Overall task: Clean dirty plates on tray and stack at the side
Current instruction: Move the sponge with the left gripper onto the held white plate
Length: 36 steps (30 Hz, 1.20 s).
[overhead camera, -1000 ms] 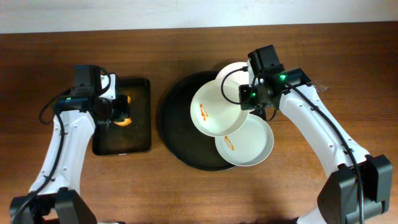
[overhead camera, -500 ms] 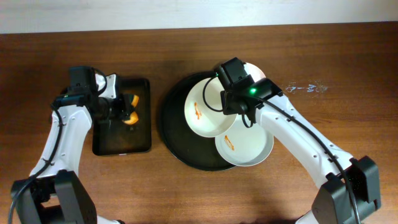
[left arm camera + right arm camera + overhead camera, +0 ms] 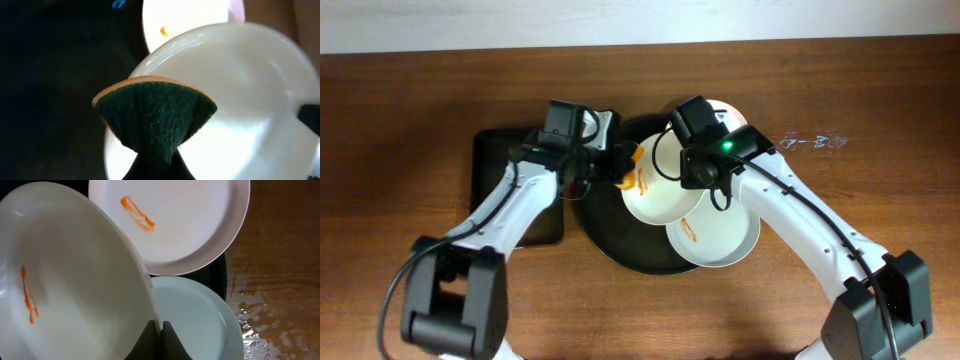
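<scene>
Green scouring sponge (image 3: 156,117), orange-backed and folded, is pinched tight in your left gripper (image 3: 155,167) at the left edge of the tilted plate (image 3: 240,100); contact cannot be told. Your right gripper (image 3: 160,330) is clamped on that plate's rim, holding it over the round black tray (image 3: 592,215). One orange streak marks its face. Two more plates, one smeared (image 3: 180,225) and one pale green (image 3: 195,325), lie overlapped beneath it, overhanging the tray's right rim.

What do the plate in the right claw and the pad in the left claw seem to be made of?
Plate: likely glazed ceramic or melamine; smooth, white, glossy reflections. Pad: seemingly a scouring sponge; coarse dark green fibre face, orange foam edge.
</scene>
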Available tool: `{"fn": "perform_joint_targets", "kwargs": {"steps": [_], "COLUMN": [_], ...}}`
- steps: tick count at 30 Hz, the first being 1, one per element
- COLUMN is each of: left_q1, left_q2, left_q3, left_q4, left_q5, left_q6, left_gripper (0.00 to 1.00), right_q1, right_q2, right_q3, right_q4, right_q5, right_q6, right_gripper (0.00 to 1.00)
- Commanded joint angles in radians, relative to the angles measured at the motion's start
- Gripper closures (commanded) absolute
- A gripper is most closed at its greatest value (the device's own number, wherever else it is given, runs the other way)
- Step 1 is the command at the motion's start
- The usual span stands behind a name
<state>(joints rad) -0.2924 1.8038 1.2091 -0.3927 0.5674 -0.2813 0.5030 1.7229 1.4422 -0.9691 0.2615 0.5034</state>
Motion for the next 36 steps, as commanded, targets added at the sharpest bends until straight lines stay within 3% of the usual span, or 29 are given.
{"fn": "perform_joint_targets", "kwargs": {"steps": [1, 18, 27, 36], "left_q1": [-0.042, -0.094, -0.19, -0.235], "left_q2": [0.052, 0.183, 0.194, 0.234], "left_q3": [0.005, 0.003, 0.0, -0.075], "left_q4": [0.015, 0.043, 0.067, 0.154], "left_q5": [-0.008, -0.016, -0.208, -0.217], "left_q6": [-0.044, -0.043, -0.043, -0.044], "left_gripper": [1.0, 1.0, 1.0, 1.0], "right_q1": [0.002, 0.001, 0.001, 0.001], "right_q2": [0.038, 0.102, 0.102, 0.102], "right_q3": [0.02, 0.02, 0.02, 0.02], "right_q4": [0.007, 0.027, 0.027, 0.027], "right_q5": [-0.006, -0.033, -0.093, -0.124], "right_q6": [0.048, 0.093, 0.093, 0.092], "right_gripper": [0.96, 0.96, 0.96, 0.96]}}
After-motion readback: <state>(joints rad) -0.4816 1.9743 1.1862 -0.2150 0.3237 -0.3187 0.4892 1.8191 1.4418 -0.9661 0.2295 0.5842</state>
